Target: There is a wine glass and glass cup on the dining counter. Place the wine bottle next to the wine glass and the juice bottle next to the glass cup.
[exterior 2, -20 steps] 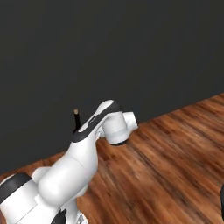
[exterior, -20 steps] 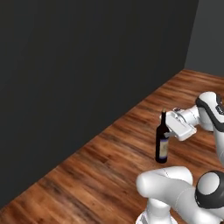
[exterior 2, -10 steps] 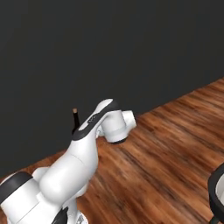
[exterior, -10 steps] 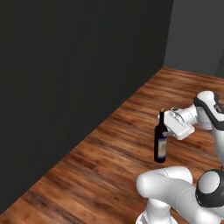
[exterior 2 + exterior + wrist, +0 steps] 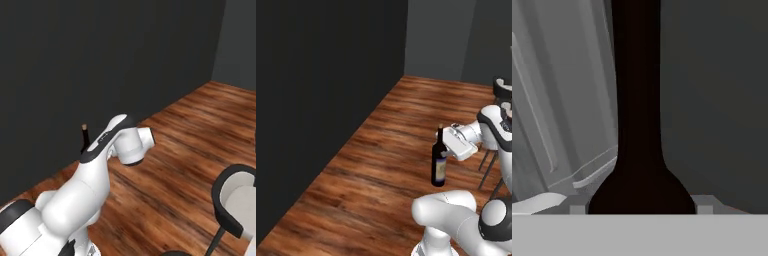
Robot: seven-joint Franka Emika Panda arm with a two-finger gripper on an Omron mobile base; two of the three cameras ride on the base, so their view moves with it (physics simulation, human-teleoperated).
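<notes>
The wine bottle (image 5: 439,167) is dark with a long thin neck and a pale label. It hangs upright above the wooden floor, and my gripper (image 5: 448,144) is shut on its upper body. In the right base view its neck top (image 5: 84,136) pokes up behind my arm. The hand view looks along its black neck (image 5: 637,100), with the shoulder sitting between my fingertips (image 5: 705,205). The wine glass, glass cup, juice bottle and dining counter are out of view.
A dark wall (image 5: 321,90) runs along the left and meets a grey wall at a corner (image 5: 406,40). Wooden floor (image 5: 391,130) stretches ahead. A dark-framed chair with a pale seat (image 5: 237,200) stands at the right, also seen as a chair (image 5: 502,90).
The whole picture has shifted, so the base has moved. The wall corner and a chair have come into view. The bottle stays in my grip in the same pose.
</notes>
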